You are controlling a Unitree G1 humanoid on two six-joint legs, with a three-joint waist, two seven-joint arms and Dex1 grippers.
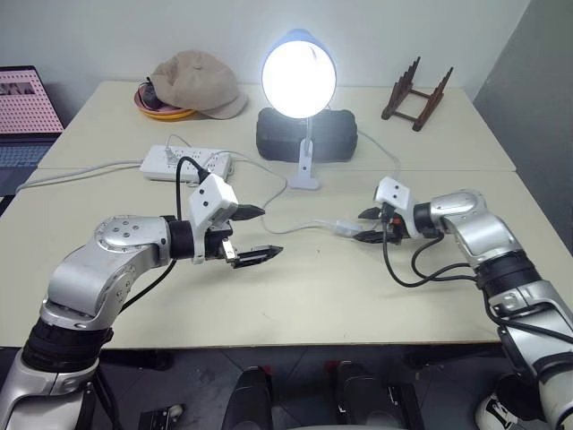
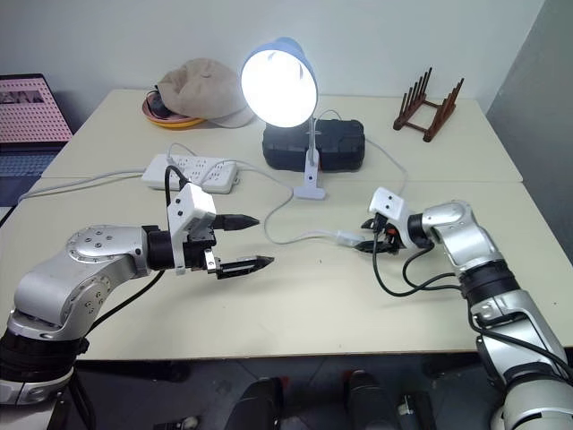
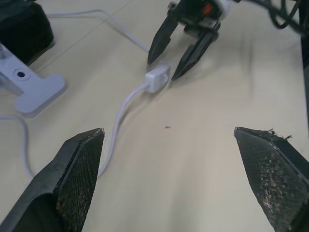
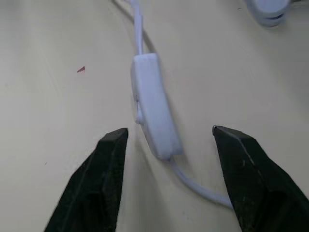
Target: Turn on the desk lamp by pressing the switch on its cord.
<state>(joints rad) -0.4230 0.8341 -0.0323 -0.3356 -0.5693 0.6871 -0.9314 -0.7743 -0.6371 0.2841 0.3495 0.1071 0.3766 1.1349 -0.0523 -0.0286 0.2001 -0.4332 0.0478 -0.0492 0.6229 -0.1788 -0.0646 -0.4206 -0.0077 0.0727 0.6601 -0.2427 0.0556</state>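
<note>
The desk lamp [image 1: 298, 76] stands at the table's middle back on its white clip base, its globe bulb glowing brightly. Its thin white cord [image 1: 300, 226] runs across the table to the switch [image 4: 153, 112], a small white oblong lying flat. My right gripper [image 1: 361, 226] is open, with one finger on each side of the switch's end and a gap on both sides. My left gripper [image 1: 269, 231] hovers wide open over the table to the left of the switch, pointing toward it, with nothing between its fingers [image 3: 79, 164].
A white power strip [image 1: 186, 165] lies at the back left. A black case [image 1: 304, 134] sits behind the lamp base. A beige cap [image 1: 197, 82] rests on an orange bowl. A wooden rack [image 1: 417, 94] stands back right, a laptop [image 1: 27, 107] far left.
</note>
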